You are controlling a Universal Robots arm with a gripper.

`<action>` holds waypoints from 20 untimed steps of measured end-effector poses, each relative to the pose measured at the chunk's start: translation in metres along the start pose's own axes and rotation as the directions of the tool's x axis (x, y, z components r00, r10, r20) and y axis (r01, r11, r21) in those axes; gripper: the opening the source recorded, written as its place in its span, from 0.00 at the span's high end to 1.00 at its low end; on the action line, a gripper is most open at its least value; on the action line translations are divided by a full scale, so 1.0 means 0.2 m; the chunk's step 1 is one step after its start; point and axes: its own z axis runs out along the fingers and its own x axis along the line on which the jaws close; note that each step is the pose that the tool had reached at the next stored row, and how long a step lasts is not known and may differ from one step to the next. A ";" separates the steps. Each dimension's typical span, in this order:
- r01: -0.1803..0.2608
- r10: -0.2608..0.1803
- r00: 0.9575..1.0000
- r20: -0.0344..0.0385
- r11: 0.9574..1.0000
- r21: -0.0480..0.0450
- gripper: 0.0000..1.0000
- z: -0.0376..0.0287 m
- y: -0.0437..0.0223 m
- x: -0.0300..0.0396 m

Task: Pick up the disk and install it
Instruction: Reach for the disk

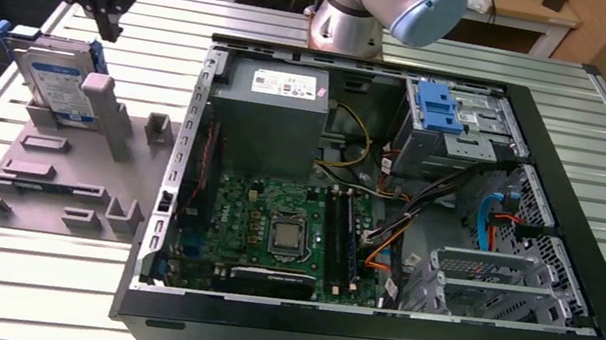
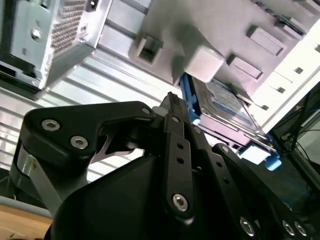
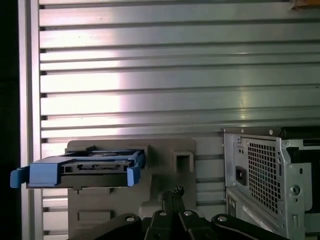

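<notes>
One gripper (image 1: 110, 28) hangs over the bench's (image 1: 4, 287) far corner at the exterior view's left, its fingers pressed together on nothing. Just below it, and apart from it, the disk (image 1: 54, 80) stands on edge in the far end of a grey holder (image 1: 58, 177), beside the open computer case (image 1: 314, 329).

In the second wrist view, the gripper (image 2: 170, 100) tapers to a closed tip near the disk's (image 2: 225, 107) blue-framed end without touching it.

In the first wrist view, the disk (image 3: 80, 167) sits off to one side of the closed gripper (image 3: 175, 192), seated in the holder (image 3: 170, 150) on the slatted bench.
</notes>
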 end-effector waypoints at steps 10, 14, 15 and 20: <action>-0.001 0.001 1.000 -0.028 1.000 0.002 0.89 0.023 0.007 0.167; -0.001 0.001 1.000 -0.028 1.000 0.002 0.89 0.031 0.036 0.257; -0.001 0.001 1.000 -0.028 1.000 0.002 0.89 0.033 0.044 0.279; -0.001 0.001 1.000 -0.029 1.000 0.002 0.89 0.035 0.061 0.388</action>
